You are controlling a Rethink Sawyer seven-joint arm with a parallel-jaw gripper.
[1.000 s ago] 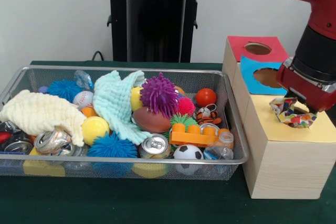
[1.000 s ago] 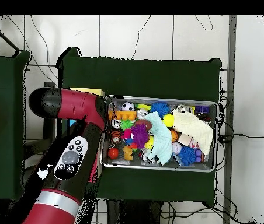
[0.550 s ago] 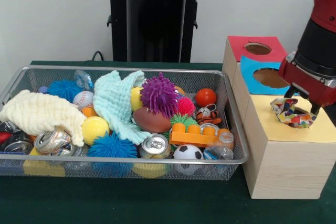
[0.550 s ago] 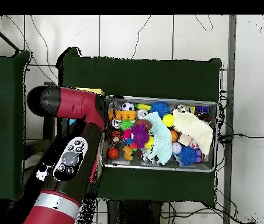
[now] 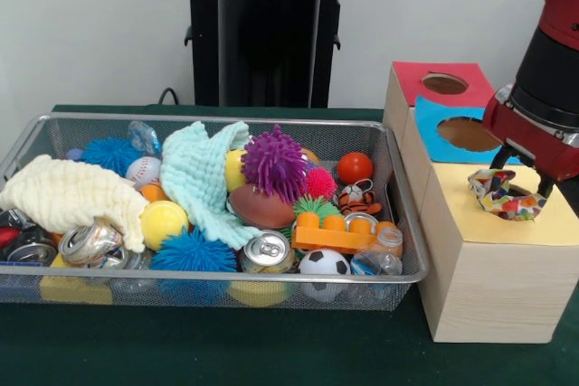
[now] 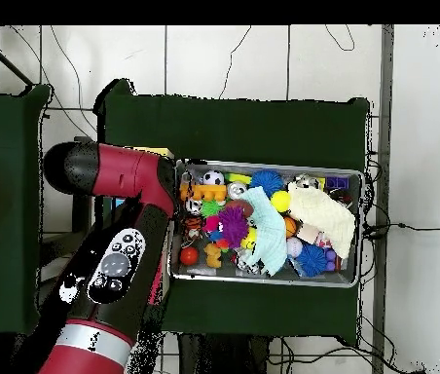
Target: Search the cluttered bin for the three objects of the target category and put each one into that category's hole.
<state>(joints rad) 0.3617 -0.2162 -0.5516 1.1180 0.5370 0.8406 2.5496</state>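
Gripper (image 5: 520, 176) looks released: its two fingers (image 5: 496, 161) stand apart just above a crumpled multicolour wad (image 5: 500, 198), maybe grazing its far edge, hard to say. What the wad is made of, paper or cloth, I can't tell. It sits at the right on the box's (image 5: 488, 287) yellow panel (image 5: 470, 219) and covers whatever hole is there. Farther back, the blue panel (image 5: 432, 124) and red panel (image 5: 412, 74) each show a round hole, and the arm cuts off the blue one's right side.

From overhead the arm (image 6: 117, 263) blocks the gripper and most of the box, so no help there.

Left of the box, the mesh bin (image 5: 403, 223) is packed. A cream cloth (image 5: 68, 194) and a mint cloth (image 5: 204, 178) bury stuff underneath. A purple spiky ball (image 5: 274, 163) sits over a football (image 5: 261, 208), and a can (image 5: 267, 250), a soccer ball (image 5: 324, 263) and an orange block (image 5: 339, 234) are by the near wall. Yellow things low at the near wall are only blurs through the mesh.
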